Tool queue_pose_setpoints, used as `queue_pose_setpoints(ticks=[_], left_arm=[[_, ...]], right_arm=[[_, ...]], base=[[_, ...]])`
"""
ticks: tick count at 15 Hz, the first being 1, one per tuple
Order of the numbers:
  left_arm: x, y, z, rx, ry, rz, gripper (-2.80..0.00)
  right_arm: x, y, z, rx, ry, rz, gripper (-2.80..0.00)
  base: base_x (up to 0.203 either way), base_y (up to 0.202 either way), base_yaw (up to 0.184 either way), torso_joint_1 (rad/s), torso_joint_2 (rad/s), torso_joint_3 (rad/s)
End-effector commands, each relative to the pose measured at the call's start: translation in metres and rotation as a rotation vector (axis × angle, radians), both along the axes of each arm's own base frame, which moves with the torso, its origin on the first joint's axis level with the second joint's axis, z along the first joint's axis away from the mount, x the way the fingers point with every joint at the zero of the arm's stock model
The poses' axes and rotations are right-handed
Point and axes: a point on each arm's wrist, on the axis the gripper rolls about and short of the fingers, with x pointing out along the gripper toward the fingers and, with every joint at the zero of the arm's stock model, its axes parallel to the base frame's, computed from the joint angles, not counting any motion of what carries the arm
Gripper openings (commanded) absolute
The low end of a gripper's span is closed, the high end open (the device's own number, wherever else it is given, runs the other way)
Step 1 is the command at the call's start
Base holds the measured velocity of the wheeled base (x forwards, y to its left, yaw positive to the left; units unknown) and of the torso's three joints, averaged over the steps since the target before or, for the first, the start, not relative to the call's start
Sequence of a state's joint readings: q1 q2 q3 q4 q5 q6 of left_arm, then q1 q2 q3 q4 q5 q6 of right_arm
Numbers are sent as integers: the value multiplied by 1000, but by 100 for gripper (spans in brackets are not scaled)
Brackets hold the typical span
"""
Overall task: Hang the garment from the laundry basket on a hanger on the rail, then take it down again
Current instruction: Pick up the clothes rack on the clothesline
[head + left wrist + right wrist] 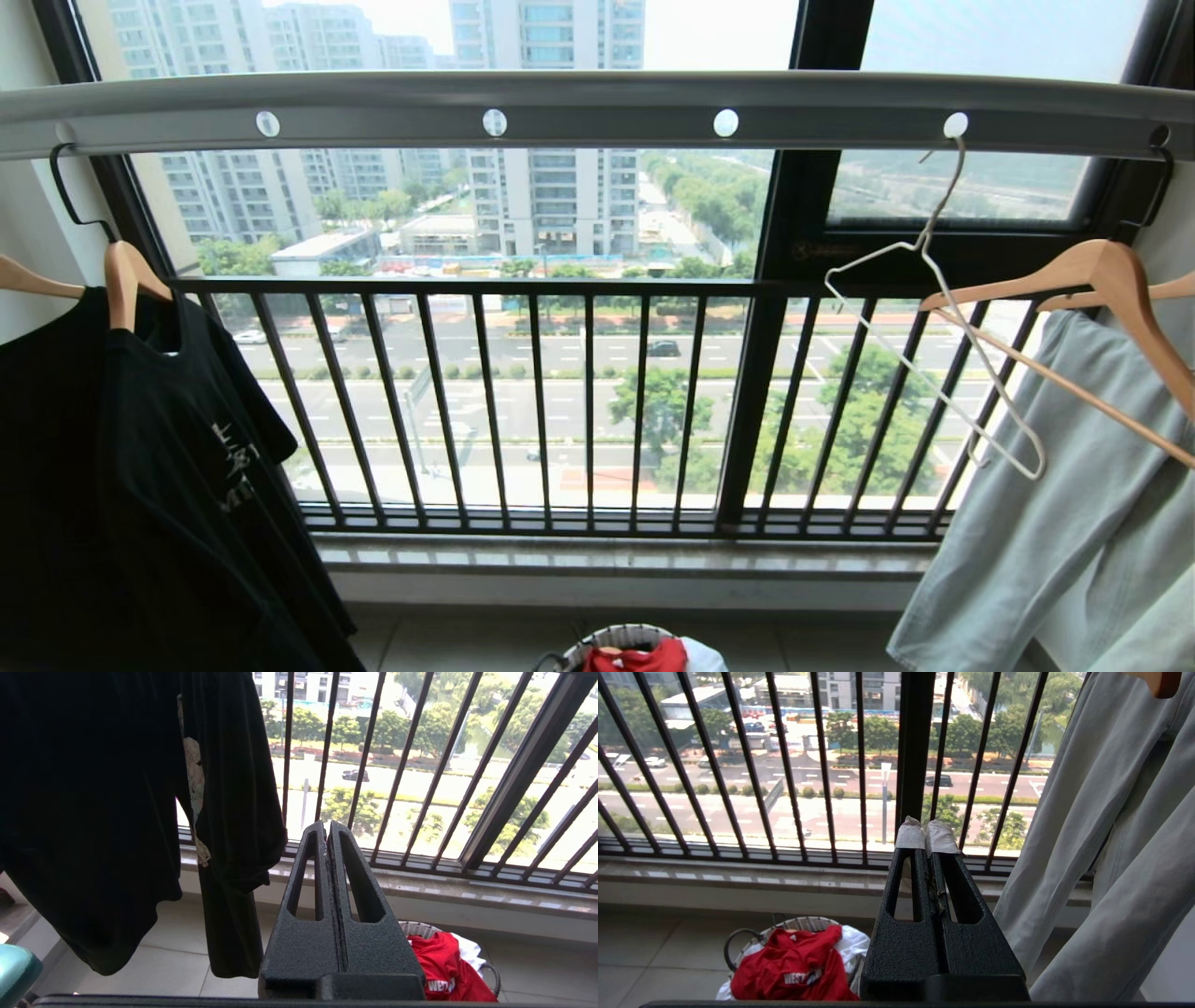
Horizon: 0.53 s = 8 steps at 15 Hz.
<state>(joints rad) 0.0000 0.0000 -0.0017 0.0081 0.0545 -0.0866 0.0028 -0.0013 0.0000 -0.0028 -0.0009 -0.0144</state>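
Light source: daylight pouring in through the window point(560, 280), hazy and bright.
Glare: sky above the rail point(597, 103) washed out to near white.
Backlighting: black T-shirt point(140, 485) beside the window reads as a flat dark mass, folds lost.
Shadows: soft, no hard edges on the floor tiles point(654, 952) below the window.
Distortion: the rail bows in the head view, dipping at both ends.
Focus: street beyond the window slightly soft.
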Motion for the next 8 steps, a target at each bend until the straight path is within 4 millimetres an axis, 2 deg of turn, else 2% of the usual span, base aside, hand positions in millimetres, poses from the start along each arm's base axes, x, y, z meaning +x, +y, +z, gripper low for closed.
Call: queue_pose_setpoints(ticks=[1, 8], left_arm=[[0, 0, 0, -1, 1, 1, -280], [0, 0, 0, -1, 1, 1, -280]], right_arm=[[0, 0, -1, -4, 2, -1, -280], [0, 0, 0, -2, 0, 0, -280]], base=[[0, 0, 0, 0, 0, 0], [0, 0, 0, 0, 0, 0]])
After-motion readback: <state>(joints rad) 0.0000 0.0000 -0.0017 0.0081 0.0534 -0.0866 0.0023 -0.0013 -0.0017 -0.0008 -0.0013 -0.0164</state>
